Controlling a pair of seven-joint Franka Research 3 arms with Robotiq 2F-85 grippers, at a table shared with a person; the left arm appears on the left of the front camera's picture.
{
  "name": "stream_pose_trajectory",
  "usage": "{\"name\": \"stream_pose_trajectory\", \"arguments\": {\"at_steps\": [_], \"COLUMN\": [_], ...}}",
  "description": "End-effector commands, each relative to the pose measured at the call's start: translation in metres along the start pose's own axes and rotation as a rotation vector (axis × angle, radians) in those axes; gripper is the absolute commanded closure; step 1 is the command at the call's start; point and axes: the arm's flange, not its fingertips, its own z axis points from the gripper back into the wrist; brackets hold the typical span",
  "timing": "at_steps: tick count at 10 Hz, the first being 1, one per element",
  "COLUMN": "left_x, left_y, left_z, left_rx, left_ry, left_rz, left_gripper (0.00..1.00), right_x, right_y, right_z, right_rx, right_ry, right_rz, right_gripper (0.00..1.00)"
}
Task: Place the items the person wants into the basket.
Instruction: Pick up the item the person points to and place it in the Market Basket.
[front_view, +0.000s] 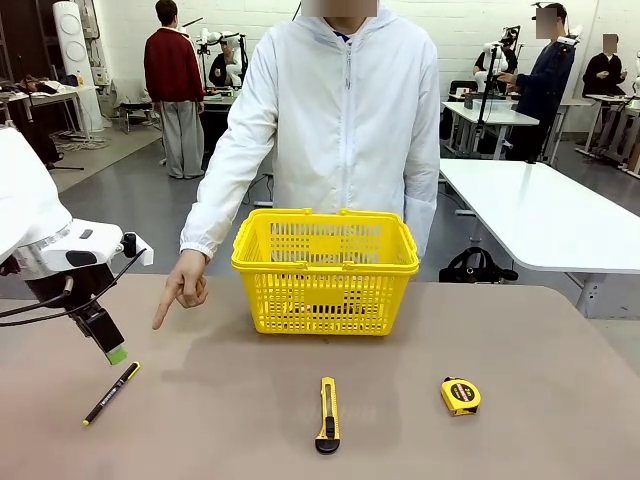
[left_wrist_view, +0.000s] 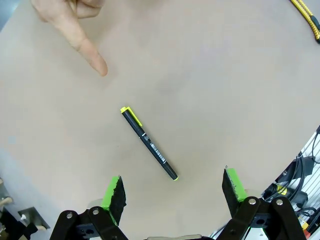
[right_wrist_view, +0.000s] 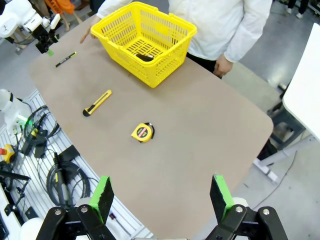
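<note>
On the brown table (front_view: 520, 340) the yellow basket (front_view: 325, 272) stands at the far middle, just in front of the person (front_view: 345, 110) in the white jacket. Through its lattice in the right wrist view a dark item (right_wrist_view: 145, 57) lies on the basket floor, though what it is cannot be told. The person's hand (front_view: 183, 285) reaches down at the basket's left side with the forefinger stretched toward the table, pointing in the direction of the black pen (front_view: 111, 393). That pen lies flat on the near left part of the table, slanted, with its yellow end toward the far side, well apart from the basket. The left gripper (left_wrist_view: 172, 192) hangs just above the pen with its jaws spread wide and nothing between them; in the left wrist view the pen sits ahead of the two green pads (left_wrist_view: 114, 192), touching neither, and the pointing fingertip is beyond the pen's capped end. Near the middle of the front edge lies the yellow-and-black utility knife (front_view: 328, 413), pointing away from the robot, and to its right sits the small yellow tape measure (front_view: 460, 396), apart from the knife. The right gripper (right_wrist_view: 162, 197) is held high over the near right side of the table, jaws fully apart and empty, looking down on the tape measure, the knife and the basket beyond.
</note>
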Motion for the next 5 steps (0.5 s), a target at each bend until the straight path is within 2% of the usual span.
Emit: {"name": "stream_pose_trajectory", "arguments": {"at_steps": [1, 3, 5], "left_x": [0.001, -0.002, -0.004], "left_y": [-0.001, -0.011, -0.01], "left_z": [-0.019, -0.05, -0.072], "left_rx": [0.067, 0.156, 0.133], "left_ry": [0.004, -0.007, -0.003], "left_rz": [0.053, 0.135, 0.242], "left_gripper": [0.0, 0.0, 0.0], "right_x": [0.0, 0.0, 0.0], "right_y": [0.0, 0.0, 0.0], "right_z": [-0.002, -0.002, -0.002], "right_rx": [0.023, 0.023, 0.023], "right_ry": [-0.012, -0.012, -0.012], "right_rz": [0.008, 0.008, 0.008], "right_gripper": [0.0, 0.0, 0.0]}}
